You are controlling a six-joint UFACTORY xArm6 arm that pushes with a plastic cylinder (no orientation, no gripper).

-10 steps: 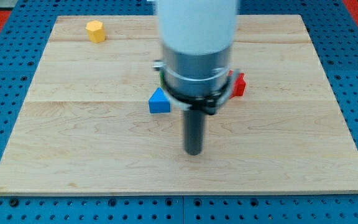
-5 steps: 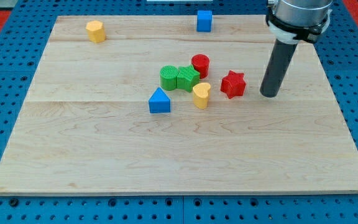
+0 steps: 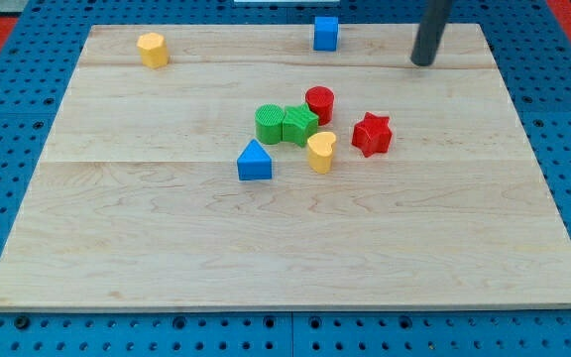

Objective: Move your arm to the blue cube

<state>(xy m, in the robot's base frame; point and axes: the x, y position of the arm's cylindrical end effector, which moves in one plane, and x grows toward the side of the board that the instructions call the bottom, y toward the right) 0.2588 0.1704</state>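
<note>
The blue cube stands near the board's top edge, a little right of centre. My tip rests on the board at the view's top right, to the right of the blue cube and slightly below it, with a clear gap between them. Only the lower part of the dark rod shows; the arm above it is out of frame.
A cluster sits mid-board: green cylinder, green block, red cylinder, yellow heart, red star. A blue triangle lies left of it. A yellow block stands at the top left.
My tip has moved from below the central cluster to the right of the red star, then up to the board's top right, closer to the blue cube. No block has moved.
</note>
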